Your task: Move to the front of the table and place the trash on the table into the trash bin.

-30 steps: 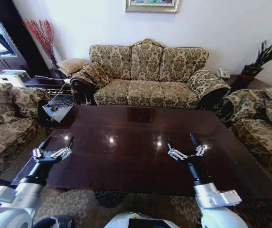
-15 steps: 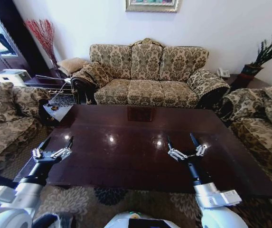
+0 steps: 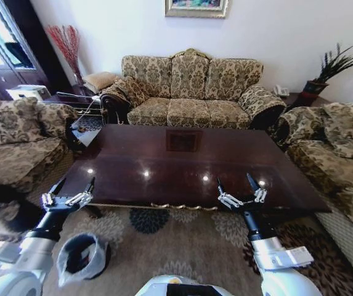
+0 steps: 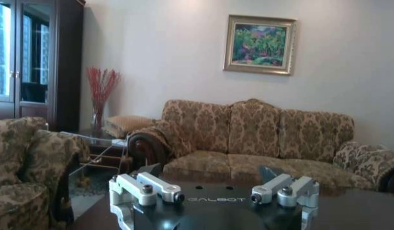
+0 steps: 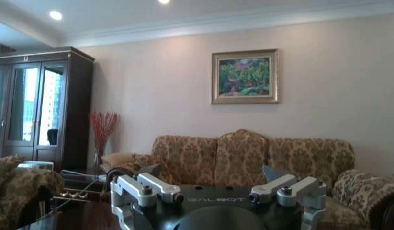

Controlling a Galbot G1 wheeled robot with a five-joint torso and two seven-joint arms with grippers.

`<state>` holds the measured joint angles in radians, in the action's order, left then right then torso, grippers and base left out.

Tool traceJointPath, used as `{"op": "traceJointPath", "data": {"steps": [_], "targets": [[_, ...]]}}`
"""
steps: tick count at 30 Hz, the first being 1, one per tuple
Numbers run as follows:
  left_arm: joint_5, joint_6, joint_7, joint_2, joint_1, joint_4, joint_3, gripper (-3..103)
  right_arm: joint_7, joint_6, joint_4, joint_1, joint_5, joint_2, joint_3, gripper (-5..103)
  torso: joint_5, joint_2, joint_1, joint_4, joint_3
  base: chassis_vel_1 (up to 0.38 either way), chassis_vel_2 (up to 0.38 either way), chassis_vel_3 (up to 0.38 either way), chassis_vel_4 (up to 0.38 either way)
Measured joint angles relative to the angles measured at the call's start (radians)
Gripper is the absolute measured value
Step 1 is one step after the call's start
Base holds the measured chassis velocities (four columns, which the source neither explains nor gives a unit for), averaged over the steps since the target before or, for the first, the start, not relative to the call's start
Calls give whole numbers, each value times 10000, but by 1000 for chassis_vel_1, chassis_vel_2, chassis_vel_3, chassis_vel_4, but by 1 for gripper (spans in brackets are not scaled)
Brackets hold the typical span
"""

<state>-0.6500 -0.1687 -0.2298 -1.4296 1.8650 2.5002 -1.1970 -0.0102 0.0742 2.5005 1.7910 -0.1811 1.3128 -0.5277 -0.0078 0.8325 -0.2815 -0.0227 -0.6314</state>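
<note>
Left gripper: our left gripper (image 3: 69, 192) hangs over the carpet just short of the table's near left corner, fingers spread, nothing in it.
Right gripper: our right gripper (image 3: 243, 191) is level with it near the table's front edge toward the right, fingers also spread and empty.
Table: the table (image 3: 182, 161) lies ahead of both grippers, its long side running left to right across our path.
Bin: the trash bin (image 3: 81, 258) stands on the carpet below and just inside our left arm, so we judge the left arm the nearer one for dropping.
Trash: we can make out no bottle, tissue or wrapper on the glossy top; only light spots and reflections show.
Hidden: the wrist views look over the fingers toward the sofa (image 4: 248, 139), with the tabletop mostly cut off.
</note>
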Motion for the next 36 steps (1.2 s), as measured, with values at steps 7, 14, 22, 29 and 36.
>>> {"op": "traceJointPath", "data": {"steps": [7,14,22,29,36], "targets": [[0,0,1,0,-1,-1,1,100,3,0,-5,-5,0,0,0,100,1,-5,-12,0,-6,108,-108,-117,103],[0,0,1,0,-2,-2,0,100,3,0,-5,-3,0,0,0,100,-1,-5,-11,-1,-6,0,0,0,0],[0,0,1,1,-2,-2,0,100,4,0,-4,-3,0,0,0,100,-3,-6,-12,0,-6,0,-18,-3,18],[0,0,1,0,-2,-2,0,100,5,0,-4,-2,0,-1,-2,100,6,-5,-3,0,-3,-8,-104,5,117],[-1,0,1,0,-2,-2,0,100,5,0,-5,-3,-1,-1,-1,100,-5,-6,-7,-1,-4,0,-29,3,18]]}}
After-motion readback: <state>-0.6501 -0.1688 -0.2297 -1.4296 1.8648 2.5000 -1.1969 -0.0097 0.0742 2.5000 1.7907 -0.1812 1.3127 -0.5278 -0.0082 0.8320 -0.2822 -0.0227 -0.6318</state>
